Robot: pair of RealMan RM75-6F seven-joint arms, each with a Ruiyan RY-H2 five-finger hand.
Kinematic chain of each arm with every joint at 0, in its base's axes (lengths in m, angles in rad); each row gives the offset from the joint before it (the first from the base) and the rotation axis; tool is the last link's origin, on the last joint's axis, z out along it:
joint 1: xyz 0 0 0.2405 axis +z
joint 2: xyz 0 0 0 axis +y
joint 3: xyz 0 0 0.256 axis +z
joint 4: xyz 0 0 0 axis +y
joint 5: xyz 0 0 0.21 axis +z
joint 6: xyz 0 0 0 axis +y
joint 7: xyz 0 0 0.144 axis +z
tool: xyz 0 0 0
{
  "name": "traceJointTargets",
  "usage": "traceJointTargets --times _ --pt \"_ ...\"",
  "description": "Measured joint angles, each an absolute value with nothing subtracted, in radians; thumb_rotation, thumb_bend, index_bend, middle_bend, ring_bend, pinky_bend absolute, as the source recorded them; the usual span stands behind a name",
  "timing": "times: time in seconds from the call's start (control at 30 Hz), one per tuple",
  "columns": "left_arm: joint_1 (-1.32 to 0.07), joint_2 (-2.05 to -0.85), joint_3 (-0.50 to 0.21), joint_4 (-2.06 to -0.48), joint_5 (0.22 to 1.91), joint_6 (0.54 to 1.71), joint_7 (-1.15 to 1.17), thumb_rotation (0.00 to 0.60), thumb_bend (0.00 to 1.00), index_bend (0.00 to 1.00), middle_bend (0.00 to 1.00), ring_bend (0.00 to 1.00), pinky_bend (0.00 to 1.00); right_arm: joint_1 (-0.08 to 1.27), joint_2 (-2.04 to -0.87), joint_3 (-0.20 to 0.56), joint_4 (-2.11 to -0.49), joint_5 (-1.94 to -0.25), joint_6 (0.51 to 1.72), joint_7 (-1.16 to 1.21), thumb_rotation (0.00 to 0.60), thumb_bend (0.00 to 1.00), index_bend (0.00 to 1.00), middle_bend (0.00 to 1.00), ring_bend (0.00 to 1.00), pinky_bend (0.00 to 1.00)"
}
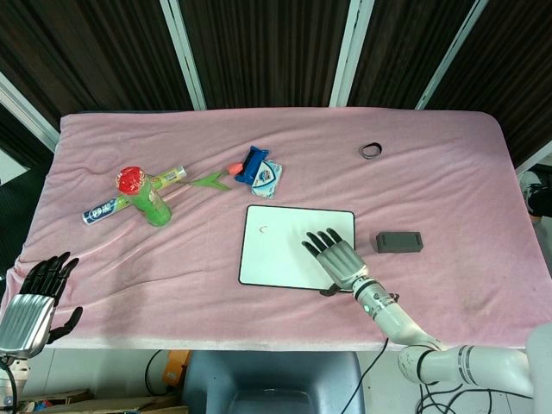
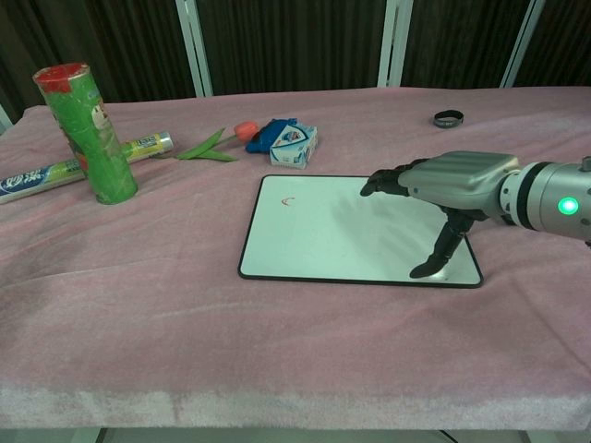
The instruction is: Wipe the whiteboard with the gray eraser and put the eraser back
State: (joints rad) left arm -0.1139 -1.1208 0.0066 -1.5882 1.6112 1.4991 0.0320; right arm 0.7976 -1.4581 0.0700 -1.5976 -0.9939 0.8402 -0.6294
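The whiteboard (image 1: 285, 250) (image 2: 332, 231) lies flat at the middle of the pink table and carries a small red mark (image 1: 263, 229) (image 2: 289, 200) near its upper left. The gray eraser (image 1: 399, 242) lies on the cloth just right of the board; the chest view does not show it. My right hand (image 1: 335, 254) (image 2: 452, 185) hovers palm down over the board's right part, fingers spread, holding nothing. Its thumb points down and is above the board's front edge. My left hand (image 1: 34, 297) hangs off the table's front left corner, fingers apart and empty.
A green can with a red lid (image 1: 142, 197) (image 2: 88, 129) stands at the left, with a tube (image 1: 103, 210) (image 2: 37, 177) behind it. A tulip (image 1: 220, 177) (image 2: 222, 143), a blue-and-white packet (image 1: 259, 168) (image 2: 291, 143) and a black ring (image 1: 371, 150) (image 2: 448, 118) lie further back.
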Motion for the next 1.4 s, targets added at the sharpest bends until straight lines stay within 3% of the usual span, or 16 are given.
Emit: traceJointTargets --times 0.67,1.0,1.23,1.4 --pt "-0.115 -1.121 0.009 -1.588 1.618 1.502 0.032 0.6 0.35 0.0 0.0 0.0 0.09 0.782 -1.396 0.047 -1.542 -0.962 0.877 -0.596 0.6 0.27 0.01 0.0 0.0 0.0" --pt "-0.107 -1.12 0.013 -1.585 1.62 1.511 0.032 0.6 0.35 0.0 0.0 0.0 0.09 0.743 -1.417 0.051 -1.262 -0.951 0.795 -0.407 0.6 0.3 0.15 0.08 0.0 0.02" --pt "-0.109 -1.122 0.012 -1.588 1.616 1.504 0.042 0.6 0.36 0.0 0.0 0.0 0.09 0.72 -1.423 0.047 -1.193 -1.019 0.749 -0.304 0.6 0.32 0.23 0.14 0.0 0.02" --pt "-0.111 -1.12 0.01 -1.588 1.603 1.495 0.041 0.6 0.36 0.0 0.0 0.0 0.09 0.712 -1.427 0.046 -1.163 -1.048 0.736 -0.279 0.6 0.33 0.31 0.18 0.03 0.08"
